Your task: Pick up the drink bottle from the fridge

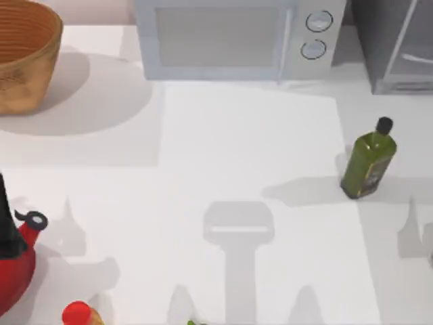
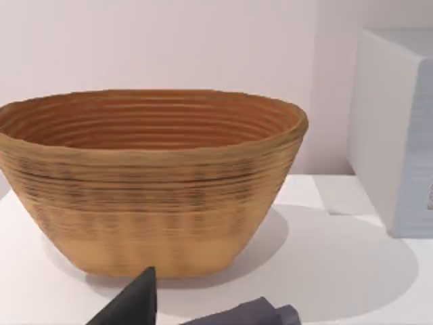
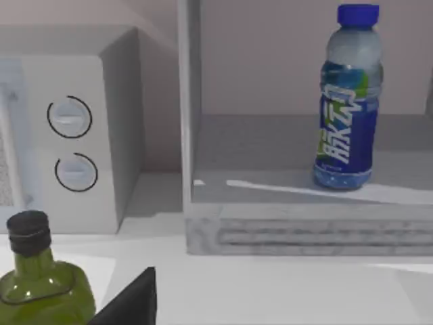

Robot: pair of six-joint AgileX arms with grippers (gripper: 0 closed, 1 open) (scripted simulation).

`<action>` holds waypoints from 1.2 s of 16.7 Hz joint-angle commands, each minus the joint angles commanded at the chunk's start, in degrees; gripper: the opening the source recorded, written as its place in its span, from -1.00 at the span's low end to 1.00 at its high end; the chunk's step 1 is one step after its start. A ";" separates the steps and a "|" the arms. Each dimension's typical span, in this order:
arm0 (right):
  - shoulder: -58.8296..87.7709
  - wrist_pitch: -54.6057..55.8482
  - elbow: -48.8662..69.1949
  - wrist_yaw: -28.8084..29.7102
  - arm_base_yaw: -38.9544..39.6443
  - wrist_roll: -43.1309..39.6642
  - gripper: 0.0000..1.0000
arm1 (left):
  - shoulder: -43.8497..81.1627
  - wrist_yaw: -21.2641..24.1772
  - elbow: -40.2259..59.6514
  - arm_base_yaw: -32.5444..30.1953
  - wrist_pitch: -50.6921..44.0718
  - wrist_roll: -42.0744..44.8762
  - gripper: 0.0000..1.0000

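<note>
i cannot tell how far my right claw (image 3: 135,301) is spread. the drink bottle (image 3: 346,101) stands upright inside the fridge (image 3: 284,223). the white worktop (image 1: 243,149) carries a green bottle (image 1: 369,161).

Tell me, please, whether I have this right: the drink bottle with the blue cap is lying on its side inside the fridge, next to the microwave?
Not quite: the drink bottle stands upright, not on its side, as the right wrist view shows. The rest holds: it is inside the fridge, which sits beside the microwave.
</note>
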 joint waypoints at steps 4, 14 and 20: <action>1.28 1.75 1.02 -0.95 -0.50 -0.23 1.00 | 0.00 0.00 0.00 0.00 0.00 0.00 1.00; 38.06 36.98 9.78 -15.38 -12.40 -1.20 1.00 | 0.00 0.00 0.00 0.00 0.00 0.00 1.00; 72.67 64.47 11.02 -23.40 -23.77 0.26 1.00 | 0.00 0.00 0.00 0.00 0.00 0.00 1.00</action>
